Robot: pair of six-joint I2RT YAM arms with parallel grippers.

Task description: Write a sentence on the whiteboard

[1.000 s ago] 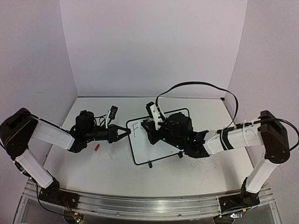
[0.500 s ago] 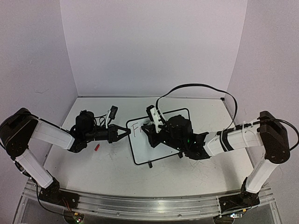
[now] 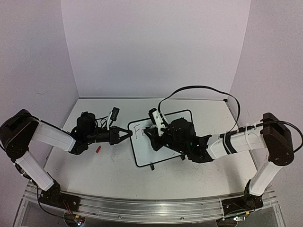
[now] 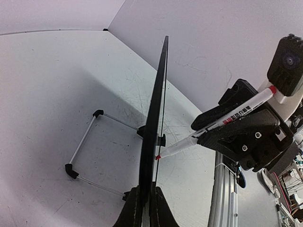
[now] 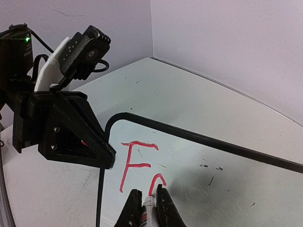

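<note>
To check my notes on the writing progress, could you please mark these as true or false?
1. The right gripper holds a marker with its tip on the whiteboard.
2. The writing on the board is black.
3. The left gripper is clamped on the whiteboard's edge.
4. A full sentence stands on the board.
1. True: the right gripper holds the marker, and its tip meets the whiteboard.
2. False: the writing is red.
3. True: the left gripper pinches the board's edge, one finger on each face.
4. False: only an "F" and the start of a second letter are there.
</note>
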